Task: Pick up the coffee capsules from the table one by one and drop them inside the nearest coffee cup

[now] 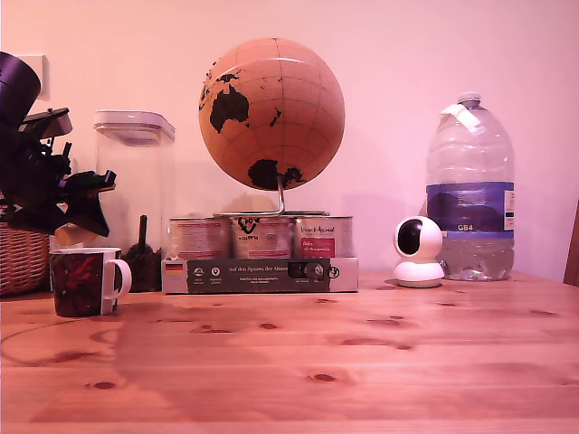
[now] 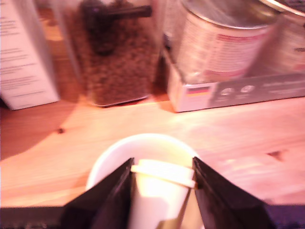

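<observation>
On the pine table (image 1: 362, 362), at the exterior view's left, stands the dark red-and-black coffee cup (image 1: 81, 282) with its white handle. The black arm hangs just above it. In the wrist view my gripper (image 2: 162, 164) is shut on a pale cream coffee capsule (image 2: 157, 187), held rim-up between the two dark fingers (image 2: 112, 195). The cup's white rim (image 2: 119, 148) lies directly under the capsule, whose lower part is blurred. In the exterior view the gripper (image 1: 81, 217) sits over the cup's mouth; no other capsule shows on the table.
Behind the cup stand a clear lidded container of coffee beans (image 1: 136, 190) and a carton of silver tins (image 1: 261, 262) under a cork globe (image 1: 271, 113). A white camera (image 1: 418, 251) and a water bottle (image 1: 469, 190) stand at the right, a wicker basket (image 1: 23, 258) at the far left.
</observation>
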Controlling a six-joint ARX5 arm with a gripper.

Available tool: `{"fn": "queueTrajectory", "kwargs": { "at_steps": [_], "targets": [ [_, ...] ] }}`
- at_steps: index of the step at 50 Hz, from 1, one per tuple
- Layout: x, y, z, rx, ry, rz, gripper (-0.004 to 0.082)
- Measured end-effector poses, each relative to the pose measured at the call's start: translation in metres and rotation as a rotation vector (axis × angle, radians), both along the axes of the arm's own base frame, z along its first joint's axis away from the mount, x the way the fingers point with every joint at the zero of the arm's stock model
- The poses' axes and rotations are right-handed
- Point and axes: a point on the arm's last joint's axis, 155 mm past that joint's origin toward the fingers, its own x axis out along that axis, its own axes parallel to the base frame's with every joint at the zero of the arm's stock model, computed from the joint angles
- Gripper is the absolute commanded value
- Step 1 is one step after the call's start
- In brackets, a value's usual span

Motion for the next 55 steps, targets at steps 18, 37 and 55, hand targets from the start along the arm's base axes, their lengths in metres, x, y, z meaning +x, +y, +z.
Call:
{"fn": "queueTrajectory", "kwargs": {
  "at_steps": [18,37,55],
  "targets": [
    [0.005,0.007,0.004,0.021,-0.025,0.034,0.0787],
    [0.008,0.007,0.010,0.020,-0.054,0.034,0.0673],
    [0.004,0.006,0.040,0.058,-0.116,0.006,-0.0024]
  ]
}}
